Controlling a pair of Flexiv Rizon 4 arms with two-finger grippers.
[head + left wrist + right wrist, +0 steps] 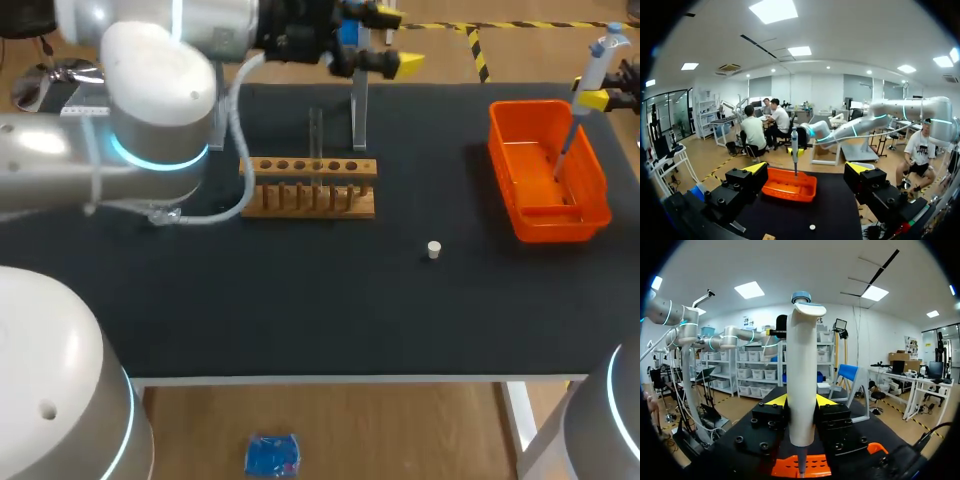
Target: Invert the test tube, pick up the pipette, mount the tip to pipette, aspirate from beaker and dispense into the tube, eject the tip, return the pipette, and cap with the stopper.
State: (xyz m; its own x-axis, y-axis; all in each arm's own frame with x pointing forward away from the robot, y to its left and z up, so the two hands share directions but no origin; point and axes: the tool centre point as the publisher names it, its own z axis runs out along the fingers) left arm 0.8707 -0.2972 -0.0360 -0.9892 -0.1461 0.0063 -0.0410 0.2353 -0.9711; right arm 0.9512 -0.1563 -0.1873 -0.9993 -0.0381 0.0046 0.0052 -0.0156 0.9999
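My right gripper (597, 95) is shut on a white pipette (590, 75) with a blue top, held upright over the orange bin (590, 200), thin end pointing down into it. In the right wrist view the pipette (801, 375) fills the gap of the right gripper (800, 401), both fingers against it. My left gripper (395, 40) hangs open above the table's far edge, behind the wooden tube rack (310, 187). A clear test tube (316, 130) stands in the rack. The small white stopper (433, 250) lies on the black mat. The left gripper (807, 169) faces the pipette (794, 150) and bin (807, 192).
A grey metal stand (358, 115) rises just behind the rack, under my left gripper. The stopper (812, 227) and a corner of the rack (769, 237) show below the left gripper. My left arm's large joints cover the table's left side.
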